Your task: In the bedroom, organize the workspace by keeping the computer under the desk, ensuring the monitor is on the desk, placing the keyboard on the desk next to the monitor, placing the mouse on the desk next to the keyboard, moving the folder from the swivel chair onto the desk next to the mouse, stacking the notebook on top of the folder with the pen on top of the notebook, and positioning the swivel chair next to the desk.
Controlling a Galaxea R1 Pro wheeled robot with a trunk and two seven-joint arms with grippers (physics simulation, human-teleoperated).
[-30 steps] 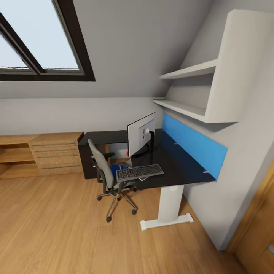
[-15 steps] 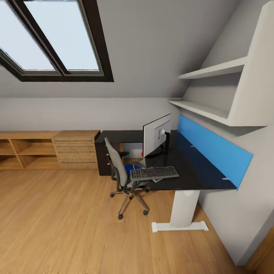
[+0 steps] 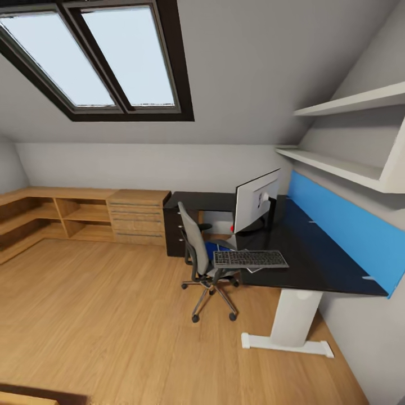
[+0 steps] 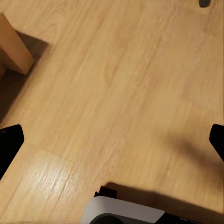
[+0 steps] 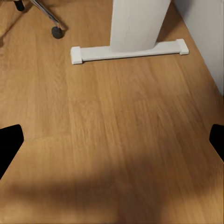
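From the head view, the black L-shaped worktop (image 3: 315, 264) stands against the right-hand wall on a white leg (image 3: 295, 318), with its blue back panel (image 3: 349, 230) running along the wall and a black drawer unit (image 3: 173, 230) at the far corner. The monitor (image 3: 256, 201) stands upright on the worktop with its pale back turned toward the camera. The keyboard (image 3: 250, 259) lies at the worktop's near edge, partly overhanging it toward the swivel chair (image 3: 197, 250), which sits just beside the worktop on the wooden floor (image 3: 112, 315), its back toward the room. A patch of bright blue, the folder (image 3: 214, 249), shows on the chair seat; the chair back and the keyboard hide most of it. A small red spot shows under the worktop beside the monitor, but too little is visible to tell what it belongs to. A light wooden drawer chest (image 3: 136, 216) and open wooden shelving (image 3: 62, 214) line the far wall, white shelves (image 3: 343, 163) hang above the worktop, and a dark-framed skylight (image 3: 107, 56) is set in the sloped ceiling. Both wrist views look down at bare floor: the left hand (image 4: 112, 144) and the right hand (image 5: 112, 144) each show dark fingertips spread to the frame's edges, wide apart and holding nothing. The right wrist view takes in the worktop's white foot and a chair castor (image 5: 56, 31).
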